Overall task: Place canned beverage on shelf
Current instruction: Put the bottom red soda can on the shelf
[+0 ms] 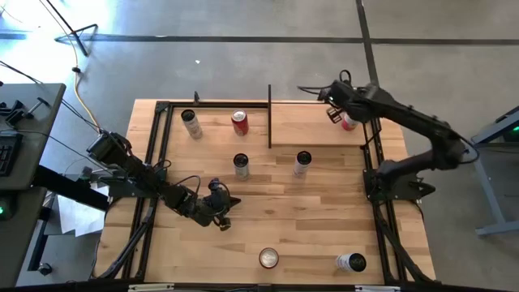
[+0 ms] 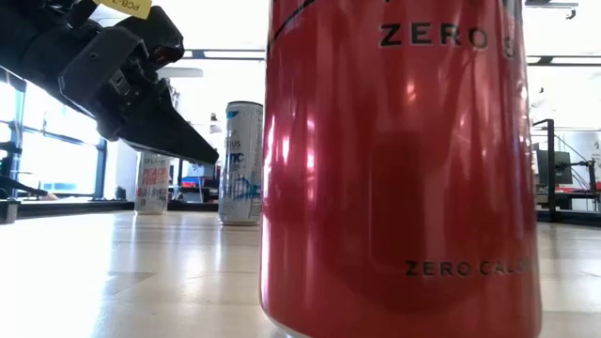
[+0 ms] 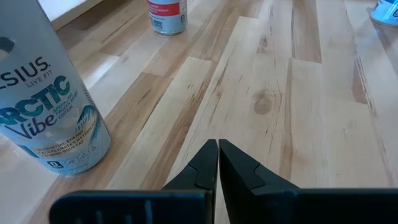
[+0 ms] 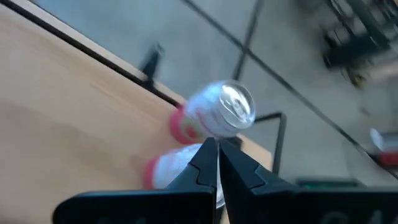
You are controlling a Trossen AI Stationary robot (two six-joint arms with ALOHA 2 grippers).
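Right claw [image 4: 217, 149] shut beside can [image 4: 214, 115]

Your high view looks straight down over the whole table [image 1: 324, 186]. Your low view sits at tabletop level, nearly against a red can [image 2: 399, 169]. Each wrist view looks past its own arm's fingers; the left shares the Arctic Vibe can [image 3: 46, 106] with the low view.

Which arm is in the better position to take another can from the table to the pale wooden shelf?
Probably the left. The left gripper, shut, hangs over the striped tabletop near the white-and-blue can and the dark-labelled can. The right gripper, also shut, is at the pale wood shelf, by the white-and-pink can.
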